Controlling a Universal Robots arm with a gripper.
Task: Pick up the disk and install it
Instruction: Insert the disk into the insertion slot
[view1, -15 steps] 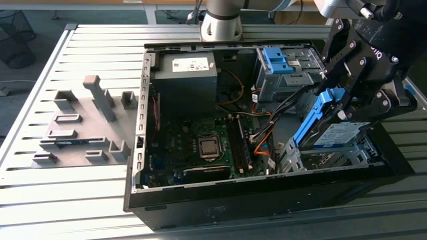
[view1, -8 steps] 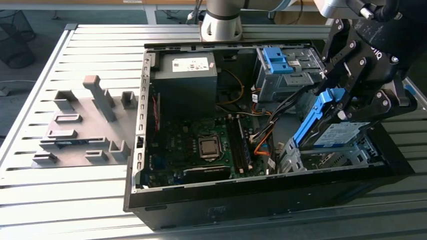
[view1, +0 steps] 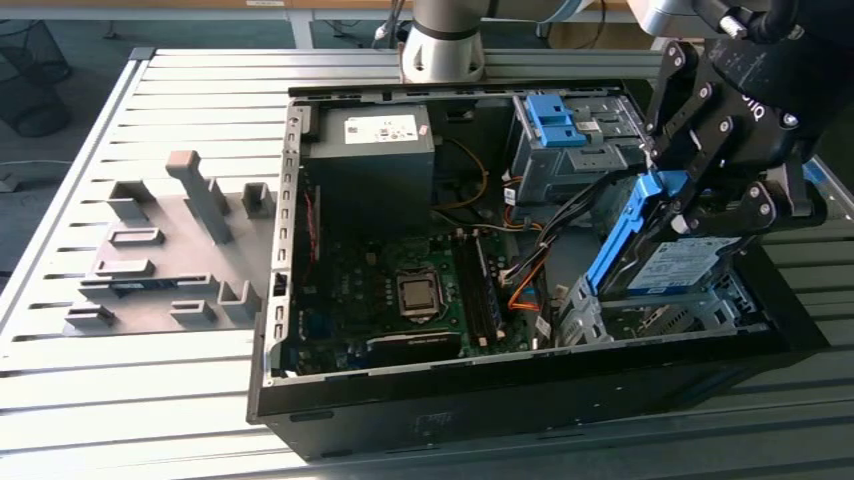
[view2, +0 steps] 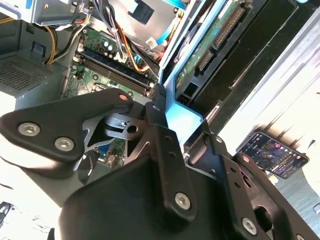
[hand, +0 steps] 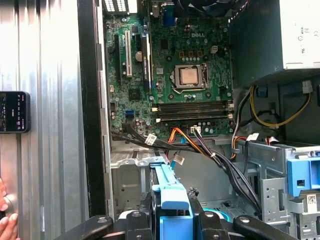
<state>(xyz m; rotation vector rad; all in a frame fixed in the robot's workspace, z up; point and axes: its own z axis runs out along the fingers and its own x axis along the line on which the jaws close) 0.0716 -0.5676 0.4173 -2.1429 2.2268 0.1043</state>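
The disk (view1: 665, 262), a silver drive with a white-and-blue label in a blue bracket, hangs tilted on edge over the metal drive cage (view1: 694, 318) at the front corner of the open computer case (view1: 287, 300), on the exterior view's right. My gripper (view1: 710, 212) is shut on it from above. In the first wrist view the blue bracket (hand: 170, 192) sticks out between the black fingers (hand: 135, 221). In the second wrist view the disk's green circuit side (view2: 212, 47) and blue bracket (view2: 181, 119) run away from my gripper (view2: 172, 131).
A large grey box with a white sticker (view1: 371, 150) and a bare blue latch (view1: 550, 120) sit at the case's back. The motherboard (view1: 400, 290) and loose cables (view1: 527, 285) lie beside the cage. A grey fixture (view1: 167, 250) stands on the slatted table. A phone (hand: 14, 111) and a person's hand (hand: 5, 216) lie outside the case.
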